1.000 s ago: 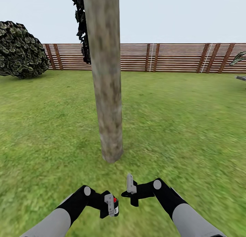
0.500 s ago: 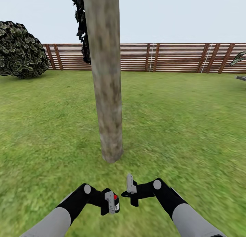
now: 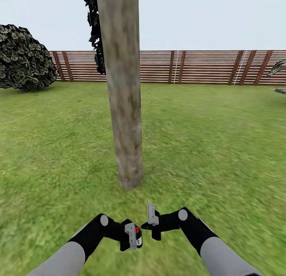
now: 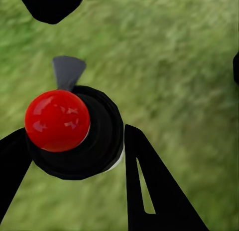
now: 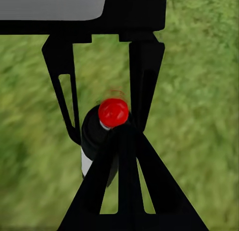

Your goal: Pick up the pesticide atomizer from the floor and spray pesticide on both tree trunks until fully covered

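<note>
Snugly atomizer (image 4: 69, 131) within left pincer (image 4: 74, 156).

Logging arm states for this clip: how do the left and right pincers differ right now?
The left pincer is shut on the sprayer, a black bottle with a red cap; the right pincer holds nothing. The left sits lower in the head view, while the right is nearer the tree trunk. Both hang over the grass, facing each other.

Head camera facing tree trunk (image 3: 124, 101), wrist cameras close above grass (image 4: 189, 66)
</note>
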You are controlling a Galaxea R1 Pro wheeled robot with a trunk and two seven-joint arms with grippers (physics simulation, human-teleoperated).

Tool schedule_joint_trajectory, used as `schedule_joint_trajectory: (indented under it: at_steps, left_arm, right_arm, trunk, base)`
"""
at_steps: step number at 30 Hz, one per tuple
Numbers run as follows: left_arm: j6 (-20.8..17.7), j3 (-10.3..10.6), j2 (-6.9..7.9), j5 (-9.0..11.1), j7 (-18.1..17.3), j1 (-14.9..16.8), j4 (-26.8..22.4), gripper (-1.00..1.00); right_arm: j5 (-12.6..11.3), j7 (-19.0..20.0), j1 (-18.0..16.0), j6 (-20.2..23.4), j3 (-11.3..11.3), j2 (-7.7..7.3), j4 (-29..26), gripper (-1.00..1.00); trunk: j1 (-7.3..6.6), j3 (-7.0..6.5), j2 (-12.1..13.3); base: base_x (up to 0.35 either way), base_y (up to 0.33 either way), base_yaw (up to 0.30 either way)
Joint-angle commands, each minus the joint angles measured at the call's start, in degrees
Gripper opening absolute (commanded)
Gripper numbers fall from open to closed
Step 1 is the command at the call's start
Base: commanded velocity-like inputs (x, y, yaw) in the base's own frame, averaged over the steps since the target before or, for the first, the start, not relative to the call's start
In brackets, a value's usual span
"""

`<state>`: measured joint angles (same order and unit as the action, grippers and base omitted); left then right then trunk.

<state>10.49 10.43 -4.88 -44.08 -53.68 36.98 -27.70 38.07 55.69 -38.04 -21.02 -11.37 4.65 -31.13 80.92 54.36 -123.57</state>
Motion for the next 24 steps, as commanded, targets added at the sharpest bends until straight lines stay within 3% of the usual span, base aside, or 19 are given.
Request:
schedule_joint_trajectory:
  at_steps: [1,7,14,24]
  left_arm:
    - [0.6,-0.1,-0.07,-0.6,0.0,0.0,-0.1,-1.0]
    - [0.6,-0.1,-0.21,-0.6,0.0,0.0,-0.1,-1.0]
    - [0.8,0.1,-0.13,1.8,-0.1,0.0,0.0,-1.0]
    - [0.9,0.1,-0.09,2.1,-0.1,0.0,0.0,-1.0]
  right_arm:
    - [0.4,0.0,0.0,-0.3,0.1,0.01,-0.1,-1.0]
    - [0.4,0.0,0.0,-0.3,0.1,0.0,-0.1,-1.0]
    - [0.4,0.0,0.0,-0.3,0.1,0.01,-0.1,-1.0]
    - [0.4,0.0,0.0,-0.3,0.1,0.0,-0.1,-1.0]
  trunk:
    - [-0.01,0.05,0.0]
    - [-0.01,0.05,0.0]
    - [-0.01,0.05,0.0]
    - [-0.01,0.05,0.0]
  base:
    - [0.0,0.0,0.0]
    - [0.0,0.0,0.0]
    - [0.0,0.0,0.0]
    - [0.0,0.0,0.0]
